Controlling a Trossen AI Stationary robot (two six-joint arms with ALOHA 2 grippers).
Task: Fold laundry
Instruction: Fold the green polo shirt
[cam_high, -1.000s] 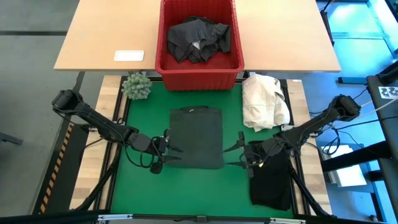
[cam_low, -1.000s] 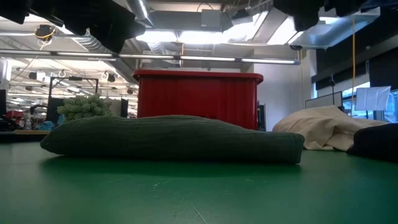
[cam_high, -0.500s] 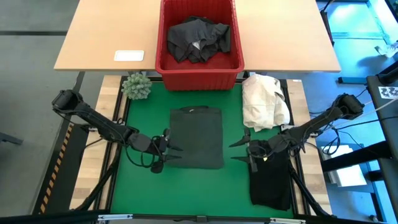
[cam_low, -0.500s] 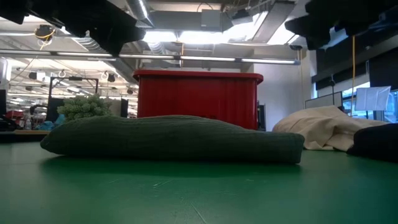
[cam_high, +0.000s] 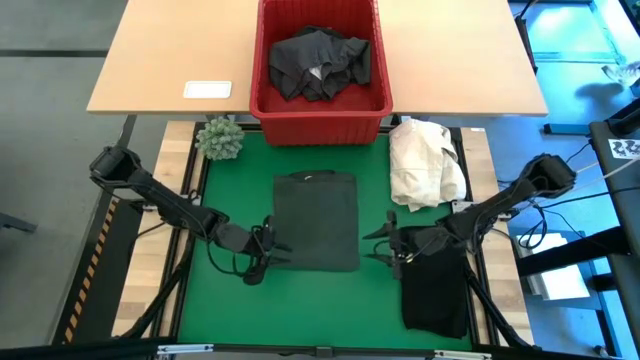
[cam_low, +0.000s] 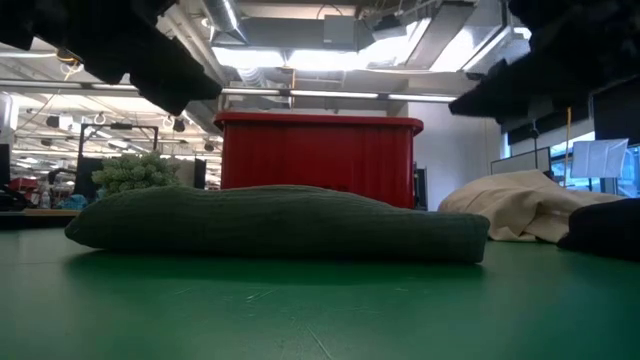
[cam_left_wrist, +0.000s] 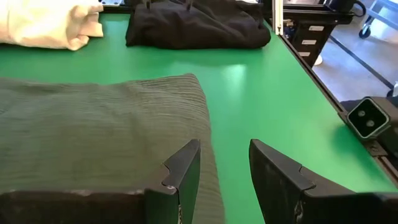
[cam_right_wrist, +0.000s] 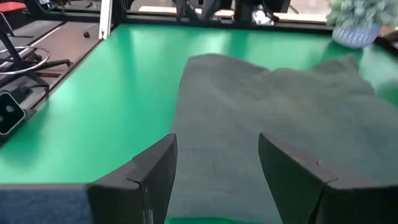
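Folded garment: a dark green folded garment (cam_high: 316, 221) lies flat in the middle of the green tabletop (cam_high: 300, 305), between the two claws.
Left claw: the left claw (cam_high: 278, 247) sits at the garment's near left corner, fingers apart with a clear gap, holding nothing; in its wrist view one finger (cam_left_wrist: 184, 169) stands over the cloth edge and the other over bare green.
Right claw: the right claw (cam_high: 376, 246) hangs just off the garment's right edge, fingers spread wide and empty, pointing toward the garment.
Black garment: a folded black garment (cam_high: 436, 290) lies at the near right corner of the tabletop, partly under the right arm.
Cream cloth heap: a cream-white cloth heap (cam_high: 425, 163) lies at the far right, near the folded garment but apart from it.
Basket: a red basket (cam_high: 265, 88) stands beyond the mat on the wooden tabletop, holding crumpled dark clothes (cam_high: 320, 62).
Plant: a small potted plant (cam_high: 219, 138) stands at the far left corner of the mat.
White card: a white card (cam_high: 208, 89) lies on the wooden tabletop, left of the basket.
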